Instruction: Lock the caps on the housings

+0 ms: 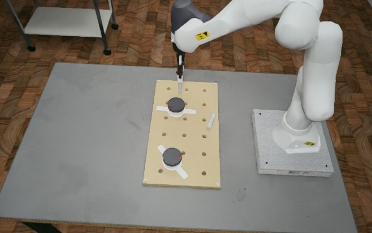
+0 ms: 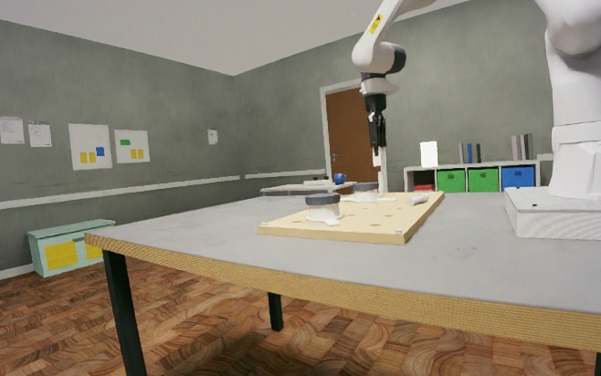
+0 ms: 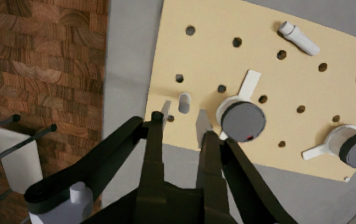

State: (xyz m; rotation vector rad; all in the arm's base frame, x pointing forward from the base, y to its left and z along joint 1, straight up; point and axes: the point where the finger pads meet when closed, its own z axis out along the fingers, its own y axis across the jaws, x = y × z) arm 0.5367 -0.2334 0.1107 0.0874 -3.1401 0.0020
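Note:
The far housing (image 1: pixel 176 114) (image 2: pixel 365 196) (image 3: pixel 225 107) stands upright on the pegboard (image 1: pixel 195 175) (image 2: pixel 338 234) (image 3: pixel 200 15). Its dark grey cap (image 1: pixel 176 104) (image 2: pixel 365 186) (image 3: pixel 242 121) has a red mark at the front left in the top view. The near housing (image 1: pixel 169 167) (image 2: pixel 323 212) (image 3: pixel 335 140) also stands upright; the red mark on its cap (image 1: pixel 172 156) (image 2: pixel 322 198) (image 3: pixel 352 150) is on the right. My gripper (image 1: pixel 180 86) (image 3: pixel 183 113) is partly open, pointing down behind the far housing, with nothing held between its fingers.
A small pale upright peg (image 3: pixel 184 102) shows between the fingertips in the wrist view; its exact distance below them is unclear. A loose pale peg (image 1: pixel 211 121) (image 2: pixel 417 199) (image 3: pixel 299 38) lies on the board's right side. The robot's base block (image 1: pixel 297 167) stands farther right.

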